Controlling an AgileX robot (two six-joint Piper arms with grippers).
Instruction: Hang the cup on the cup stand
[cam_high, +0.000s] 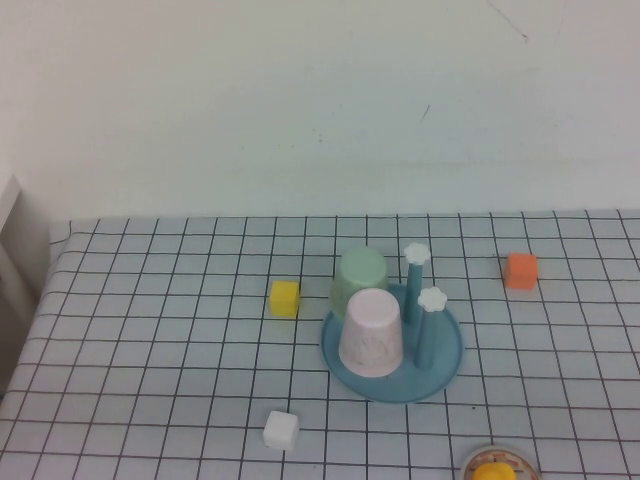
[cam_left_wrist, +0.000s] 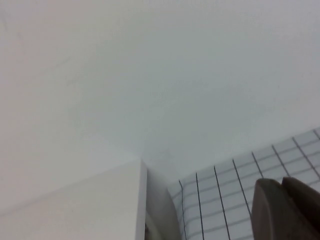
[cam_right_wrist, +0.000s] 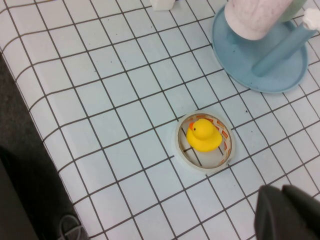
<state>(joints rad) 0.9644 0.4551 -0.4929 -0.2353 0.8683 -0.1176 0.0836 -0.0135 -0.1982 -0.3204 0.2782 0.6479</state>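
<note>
The mint-green cup (cam_high: 360, 280) stands mouth-down at the back left of the cup stand (cam_high: 440, 365); whether it sits on a peg is hidden. A pale pink cup (cam_high: 371, 333) is upturned on the stand in front of it. Two blue pegs with white flower caps (cam_high: 432, 298) stand free on the right. Neither arm shows in the high view. My left gripper (cam_left_wrist: 282, 187) is shut and holds nothing, pointing toward the table's far left corner. My right gripper (cam_right_wrist: 282, 190) is shut and holds nothing, above the near table, apart from the stand (cam_right_wrist: 265, 75) and the pink cup (cam_right_wrist: 255, 17).
A yellow block (cam_high: 284, 298) lies left of the stand, an orange block (cam_high: 520, 270) at the back right, a white block (cam_high: 281, 430) at the front. A yellow duck (cam_right_wrist: 203, 135) sits inside a tape ring (cam_right_wrist: 181, 150) near the front edge. A white panel (cam_left_wrist: 75, 205) borders the table's left.
</note>
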